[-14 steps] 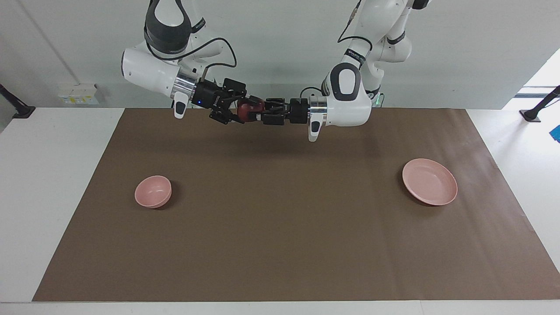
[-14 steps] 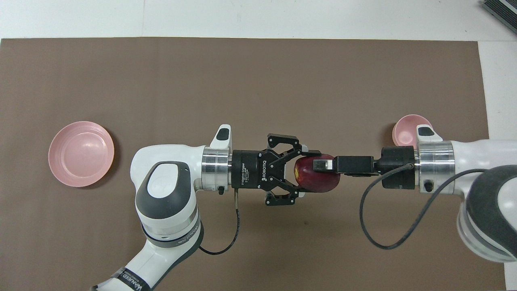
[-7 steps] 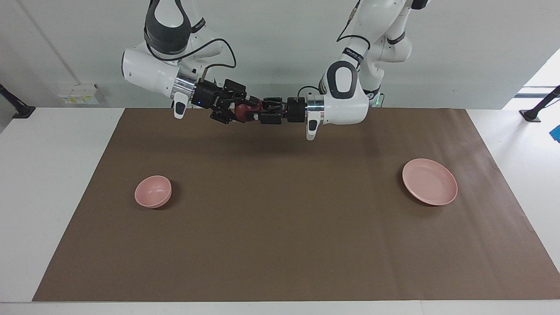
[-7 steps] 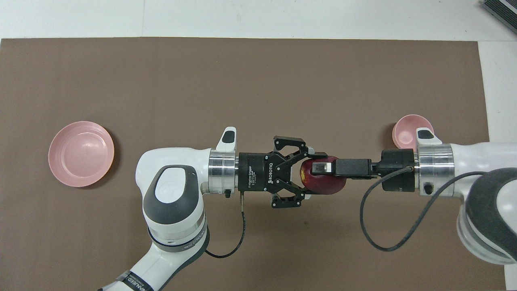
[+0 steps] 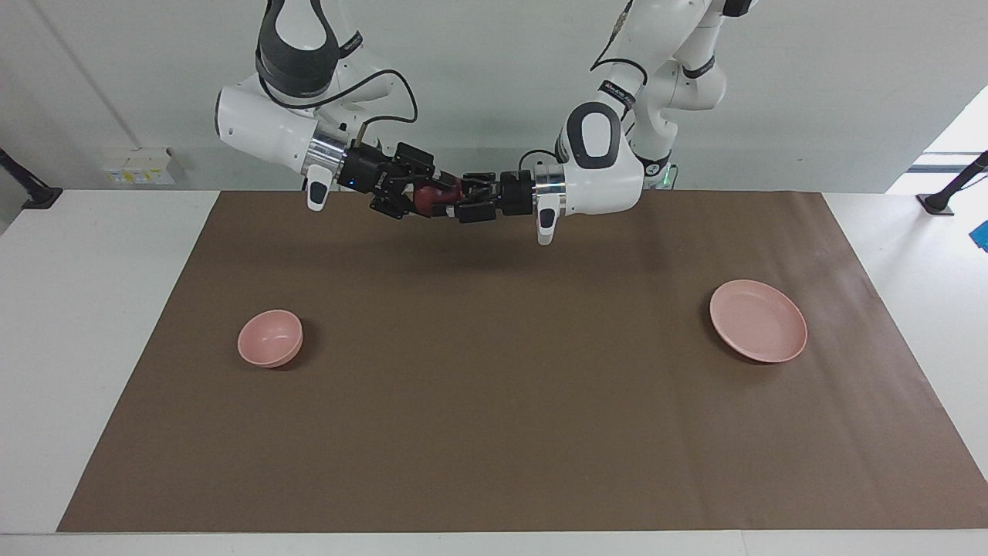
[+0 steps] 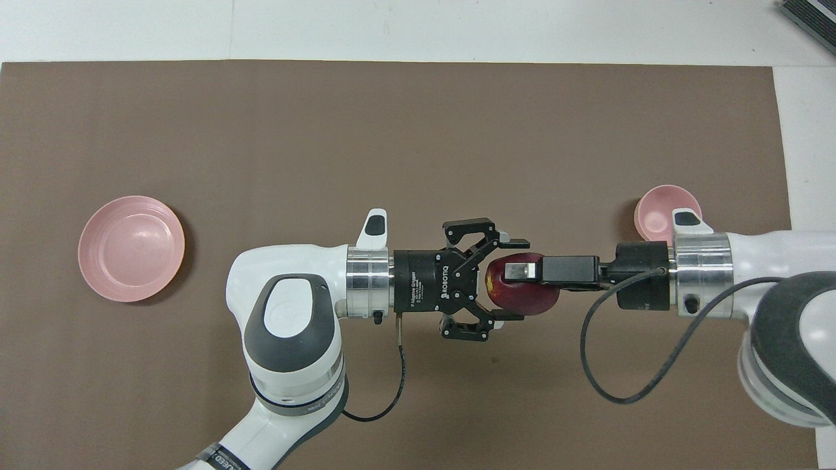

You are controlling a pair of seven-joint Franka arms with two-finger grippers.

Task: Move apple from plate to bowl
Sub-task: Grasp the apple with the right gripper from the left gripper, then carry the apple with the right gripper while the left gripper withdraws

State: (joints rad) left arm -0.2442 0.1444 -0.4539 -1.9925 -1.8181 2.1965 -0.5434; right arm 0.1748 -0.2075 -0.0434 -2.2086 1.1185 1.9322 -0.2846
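Observation:
The dark red apple (image 6: pixel 522 295) hangs in the air over the brown mat, nearer the bowl than the plate. My right gripper (image 6: pixel 519 271) is shut on it, one finger on top and one hidden underneath. My left gripper (image 6: pixel 516 281) faces it from the plate's side and stands open, its fingertips (image 6: pixel 517 244) spread just clear of the apple's sides. In the facing view the apple (image 5: pixel 428 198) shows between the right gripper (image 5: pixel 418 197) and the left gripper (image 5: pixel 457 202). The pale pink plate (image 5: pixel 758 320) (image 6: pixel 130 248) lies bare toward the left arm's end. The small pink bowl (image 5: pixel 270 337) (image 6: pixel 656 205) stands toward the right arm's end.
A brown mat (image 5: pixel 494 386) covers most of the white table (image 5: pixel 93 347). In the overhead view my right wrist (image 6: pixel 692 228) hides part of the bowl. A dark object (image 6: pixel 810 16) lies off the mat at the corner farthest from the robots, at the right arm's end.
The right gripper closed on the apple, then the left gripper's fingers spread off it. The left arm and the apple drifted a little toward the right arm's end.

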